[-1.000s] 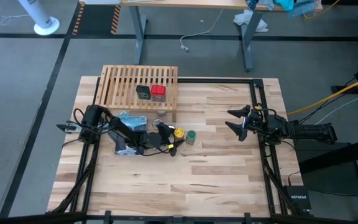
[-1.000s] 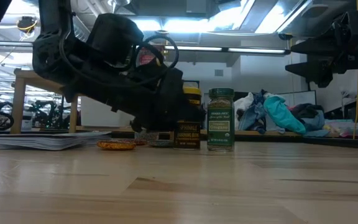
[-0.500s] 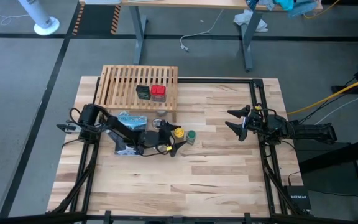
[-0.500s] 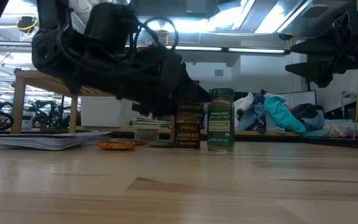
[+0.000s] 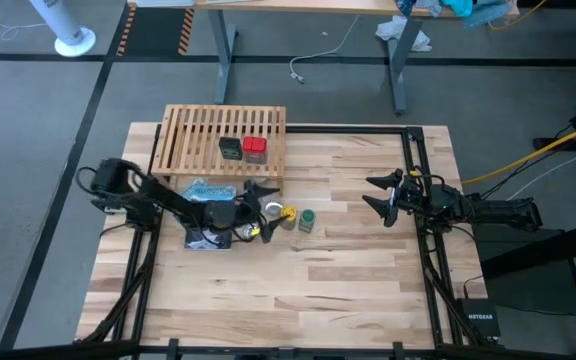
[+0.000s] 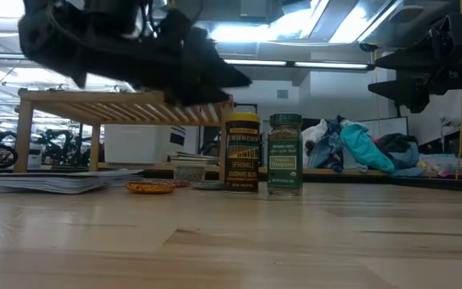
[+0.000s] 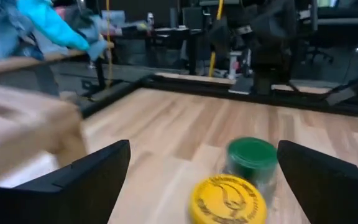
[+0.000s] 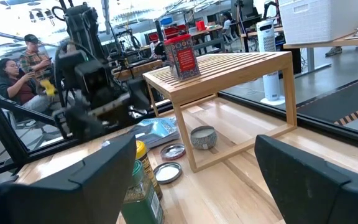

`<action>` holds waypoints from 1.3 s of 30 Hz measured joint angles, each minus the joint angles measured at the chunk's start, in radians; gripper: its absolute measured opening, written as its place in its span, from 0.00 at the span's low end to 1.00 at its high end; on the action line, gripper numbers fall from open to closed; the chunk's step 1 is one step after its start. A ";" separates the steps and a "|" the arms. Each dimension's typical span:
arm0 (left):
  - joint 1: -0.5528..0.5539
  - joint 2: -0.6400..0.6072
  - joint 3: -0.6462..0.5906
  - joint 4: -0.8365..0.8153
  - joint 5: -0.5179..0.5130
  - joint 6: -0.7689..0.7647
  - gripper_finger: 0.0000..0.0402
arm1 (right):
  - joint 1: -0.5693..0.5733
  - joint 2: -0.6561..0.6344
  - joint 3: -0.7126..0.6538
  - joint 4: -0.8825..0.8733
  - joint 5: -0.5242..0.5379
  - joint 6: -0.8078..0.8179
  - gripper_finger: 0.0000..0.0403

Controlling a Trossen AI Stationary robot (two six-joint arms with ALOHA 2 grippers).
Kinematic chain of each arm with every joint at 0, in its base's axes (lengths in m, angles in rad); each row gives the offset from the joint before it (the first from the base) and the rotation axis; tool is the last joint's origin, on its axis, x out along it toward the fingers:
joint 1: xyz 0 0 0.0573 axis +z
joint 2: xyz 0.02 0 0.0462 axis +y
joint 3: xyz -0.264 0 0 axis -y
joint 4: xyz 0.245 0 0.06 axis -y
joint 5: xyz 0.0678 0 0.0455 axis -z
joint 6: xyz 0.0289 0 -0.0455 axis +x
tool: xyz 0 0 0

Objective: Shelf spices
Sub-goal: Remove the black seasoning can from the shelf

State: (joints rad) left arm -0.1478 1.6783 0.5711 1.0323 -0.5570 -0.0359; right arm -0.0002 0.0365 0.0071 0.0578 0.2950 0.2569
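The shelf (image 5: 224,148) stands at the 12 o'clock edge of the table (image 5: 348,280), toward the 10 o'clock corner, with the black tin (image 5: 230,148) and the red tin (image 5: 255,149) resting side by side on its slats, the red tin on the 3 o'clock side of the black one. The yellow-capped jar (image 5: 286,213) and the green-capped jar (image 5: 307,219) stand upright on the tabletop just beside each other, off the shelf, at 5 o'clock from its near edge; in the low view the yellow-capped jar (image 6: 242,152) is left of the green-capped jar (image 6: 285,154), both in front of the shelf (image 6: 119,107). The left gripper (image 5: 260,204) sits at 9 o'clock from the yellow-capped jar, raised above the tabletop, its fingers spread wide and holding nothing; its wrist view shows both jar caps between and beyond the two fingers (image 7: 82,177), with no contact. A flat blue-and-white packet (image 5: 211,189) lies on the table under the left arm, and a small round tin sits beneath the shelf. The right gripper (image 5: 380,197) is parked well apart at the 3 o'clock side of the table, pointing toward 9 o'clock, fingers apart and empty. Seated people (image 8: 18,73) show in the room beyond the table in the right wrist view.
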 joint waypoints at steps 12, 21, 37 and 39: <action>0.000 -0.496 -0.004 -0.540 -0.134 0.037 0.99 | 0.000 0.000 0.000 0.000 0.000 0.000 0.83; 0.000 -0.821 -0.004 -0.892 -0.292 -0.017 0.99 | 0.000 0.000 0.000 0.000 0.000 0.000 0.83; 0.190 -1.033 -0.004 -1.269 -0.252 -0.011 0.99 | 0.000 0.000 0.000 0.000 0.000 0.000 0.83; 0.254 -1.037 -0.004 -1.272 -0.198 0.010 0.99 | 0.000 0.000 0.000 0.000 0.000 0.000 0.83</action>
State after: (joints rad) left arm 0.1061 0.6417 0.5667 -0.2396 -0.7546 -0.0256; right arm -0.0002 0.0364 0.0073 0.0578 0.2951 0.2569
